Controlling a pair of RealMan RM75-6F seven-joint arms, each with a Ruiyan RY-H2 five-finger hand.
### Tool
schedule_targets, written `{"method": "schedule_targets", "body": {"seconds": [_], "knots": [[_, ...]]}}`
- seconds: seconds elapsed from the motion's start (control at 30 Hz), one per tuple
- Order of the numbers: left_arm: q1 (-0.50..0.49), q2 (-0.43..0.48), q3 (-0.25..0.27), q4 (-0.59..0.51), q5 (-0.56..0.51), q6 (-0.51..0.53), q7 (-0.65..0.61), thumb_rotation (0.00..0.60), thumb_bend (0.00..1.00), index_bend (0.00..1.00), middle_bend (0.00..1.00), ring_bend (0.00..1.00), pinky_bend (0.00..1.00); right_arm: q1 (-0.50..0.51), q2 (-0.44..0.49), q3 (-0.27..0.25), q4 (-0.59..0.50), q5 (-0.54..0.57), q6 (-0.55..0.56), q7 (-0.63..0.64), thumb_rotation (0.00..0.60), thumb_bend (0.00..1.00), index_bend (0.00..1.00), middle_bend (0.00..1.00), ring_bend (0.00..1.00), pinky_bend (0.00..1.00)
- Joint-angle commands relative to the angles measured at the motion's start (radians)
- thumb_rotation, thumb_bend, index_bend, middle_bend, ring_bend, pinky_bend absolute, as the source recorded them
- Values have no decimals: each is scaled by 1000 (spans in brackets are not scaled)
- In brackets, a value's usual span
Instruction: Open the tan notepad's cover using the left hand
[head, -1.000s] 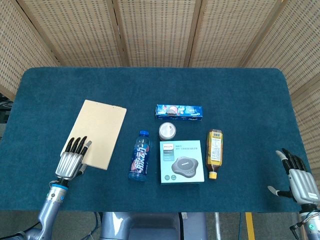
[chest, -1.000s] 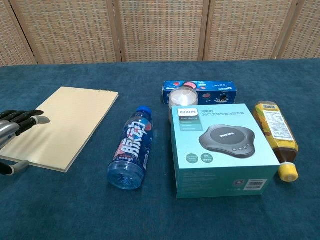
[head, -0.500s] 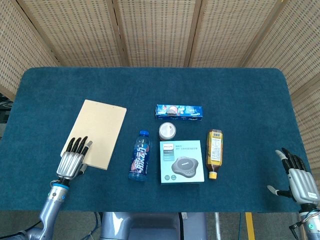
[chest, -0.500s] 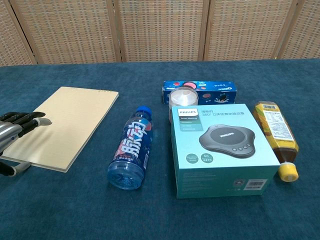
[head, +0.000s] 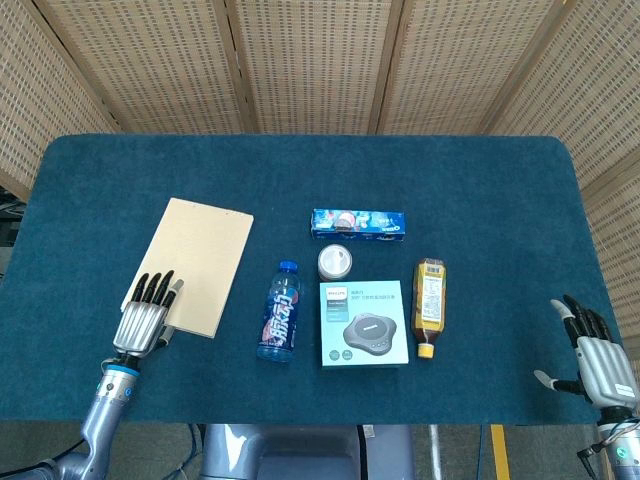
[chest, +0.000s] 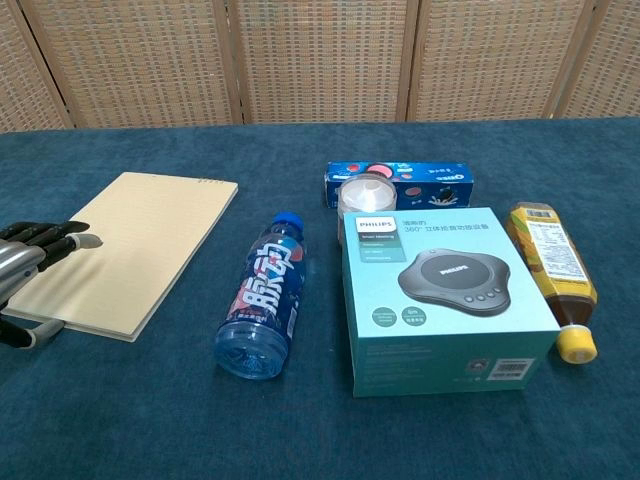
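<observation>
The tan notepad (head: 193, 266) lies flat on the blue table (head: 300, 170), at about 9 o'clock from the drink bottle (head: 279, 311). It looks thin and light. Its cover is probably bendy card, smooth and a bit slippery, so it should lift easily but could slide on the soft cloth. The cover is still shut.

The left hand (head: 145, 313) rests on the notepad's near corner, at its 7 o'clock end. Its dark fingers (chest: 40, 236) lie straight, side by side on top of the cover, holding nothing. A good place to lift is likely the thin near edge by that corner, since the far edge seems to carry the binding.

The right hand (head: 592, 355) is far off at 4 o'clock, fingers spread and empty.
</observation>
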Motion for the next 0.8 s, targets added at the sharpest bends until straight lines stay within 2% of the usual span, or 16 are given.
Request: {"method": "schedule_targets", "body": {"seconds": [0.03,0.8], "knots": [[-5,-5,-7,7,-2,1,-1,600,362,0,0,0,0,0,1,0,-2,-1,1,0,600,53,32,0,0,0],[-90,-75,-55,139,-21,-48,10,600,504,0,0,0,0,3,2,3,-6,2,-3,4,600,53,32,0,0,0]]}}
